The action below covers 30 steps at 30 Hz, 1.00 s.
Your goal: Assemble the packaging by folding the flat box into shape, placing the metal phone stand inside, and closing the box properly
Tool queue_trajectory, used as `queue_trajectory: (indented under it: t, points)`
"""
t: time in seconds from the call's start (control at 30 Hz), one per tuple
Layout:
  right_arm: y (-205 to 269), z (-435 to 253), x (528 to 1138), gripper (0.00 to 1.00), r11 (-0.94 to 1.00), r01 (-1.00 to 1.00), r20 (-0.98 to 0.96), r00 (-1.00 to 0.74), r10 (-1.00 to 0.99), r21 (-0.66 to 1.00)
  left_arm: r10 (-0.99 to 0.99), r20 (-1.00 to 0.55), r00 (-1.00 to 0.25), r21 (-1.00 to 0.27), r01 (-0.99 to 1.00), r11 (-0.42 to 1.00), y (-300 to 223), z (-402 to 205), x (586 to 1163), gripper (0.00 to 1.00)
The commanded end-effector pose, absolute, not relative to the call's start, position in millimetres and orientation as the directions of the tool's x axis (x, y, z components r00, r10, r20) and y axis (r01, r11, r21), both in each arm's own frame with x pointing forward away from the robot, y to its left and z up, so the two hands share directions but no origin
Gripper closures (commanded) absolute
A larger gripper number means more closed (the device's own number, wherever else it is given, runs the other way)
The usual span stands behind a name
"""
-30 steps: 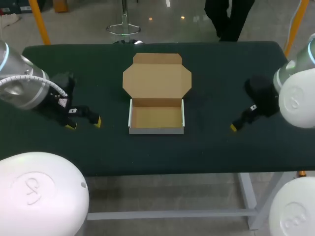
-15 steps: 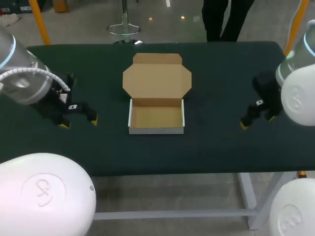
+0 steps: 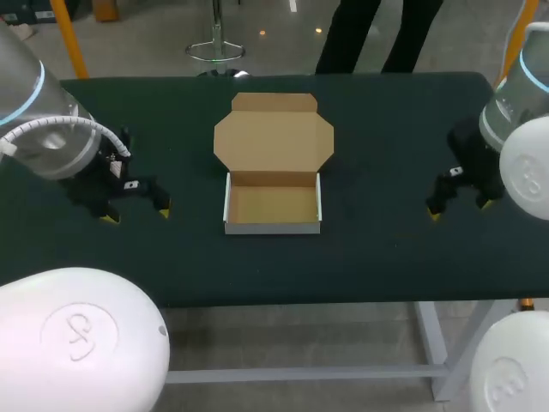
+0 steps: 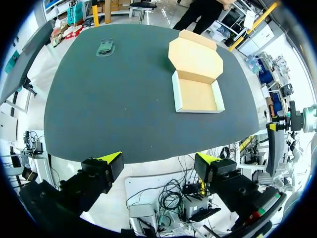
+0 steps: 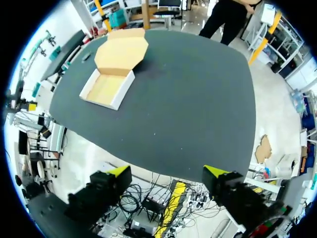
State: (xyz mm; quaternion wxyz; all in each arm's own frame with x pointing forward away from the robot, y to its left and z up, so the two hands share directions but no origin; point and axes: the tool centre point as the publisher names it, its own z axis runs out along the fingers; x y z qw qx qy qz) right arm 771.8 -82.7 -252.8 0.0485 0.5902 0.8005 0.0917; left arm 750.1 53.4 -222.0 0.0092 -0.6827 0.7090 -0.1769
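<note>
Two arms come in over the dark green table (image 3: 386,266), one from each side. At the left, the left arm (image 3: 43,129) holds the left gripper (image 3: 135,211) above the left part of the table, well apart from the box. Its yellow-tipped fingers (image 3: 165,207) are spread wide with nothing between them (the left wrist view shows the same wide gap).

Far off at the table's far left corner lies the metal phone stand (image 4: 105,47), small and grey, flat on the cloth and well apart from everything else. It shows only in the two wrist views.

At the middle of the table sits the box (image 3: 273,209), folded into an open tray with white outer walls and its brown cardboard floor in full view. The lid (image 3: 273,142) lies folded back flat on the table on the far side, joined along the tray's far wall, with a narrow tuck flap (image 3: 274,102) at its far end.

At the right, the right arm (image 3: 515,154) keeps the right gripper (image 3: 461,209) above the right part of the table, also well apart from the box, fingers spread and holding nothing.
</note>
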Motion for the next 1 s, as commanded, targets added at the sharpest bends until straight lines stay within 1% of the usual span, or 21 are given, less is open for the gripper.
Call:
queue_trajectory:
  t: [0.03, 0.33, 1.0]
  points:
    - [-80, -251, 768, 0.00, 0.282, 0.937, 0.022, -0.293, 0.956, 0.205, -0.979, 0.195, -0.055, -0.248, -0.969, 0.005, 49, -221, 757, 0.00]
    - [-84, -251, 766, 0.00, 0.249, 0.947, 0.029, -0.260, 0.965, 0.205, -0.982, 0.185, -0.024, -0.250, -0.968, -0.023, 55, -213, 762, 0.00]
    - [-85, -252, 766, 0.00, 0.239, 0.950, 0.039, -0.252, 0.967, 0.202, -0.986, 0.164, -0.025, -0.230, -0.973, -0.014, 61, -212, 768, 0.00]
